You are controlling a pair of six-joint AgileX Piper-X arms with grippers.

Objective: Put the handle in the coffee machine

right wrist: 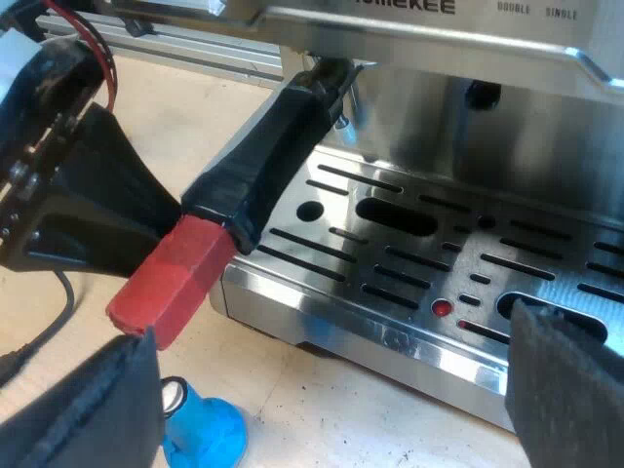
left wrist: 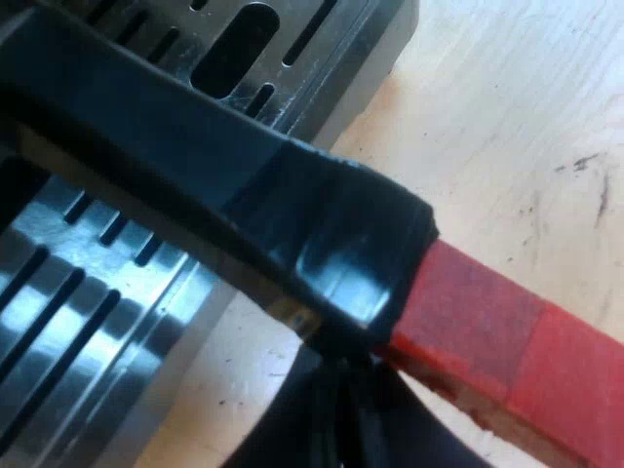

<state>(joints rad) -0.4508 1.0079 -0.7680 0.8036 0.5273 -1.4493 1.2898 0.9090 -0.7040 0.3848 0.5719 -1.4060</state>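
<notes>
The holder's handle (right wrist: 258, 166) is wrapped in black tape and ends in red (right wrist: 171, 283). Its upper end reaches up under the espresso machine's (right wrist: 507, 107) front, and the rest slopes down past the edge of the drip tray (right wrist: 409, 263). My left gripper (left wrist: 341, 380) is shut beside the handle (left wrist: 322, 244) where the black tape meets the red end (left wrist: 507, 341). From the right wrist, the left gripper (right wrist: 146, 219) is beside that same spot. My right gripper (right wrist: 331, 336) hangs open before the drip tray's front edge, holding nothing.
A blue tamper (right wrist: 205, 434) stands on the wooden table (left wrist: 507, 117) below the handle's red end. The slotted metal drip tray (left wrist: 88, 322) lies under the handle. A metal rail (right wrist: 185, 49) runs behind the machine.
</notes>
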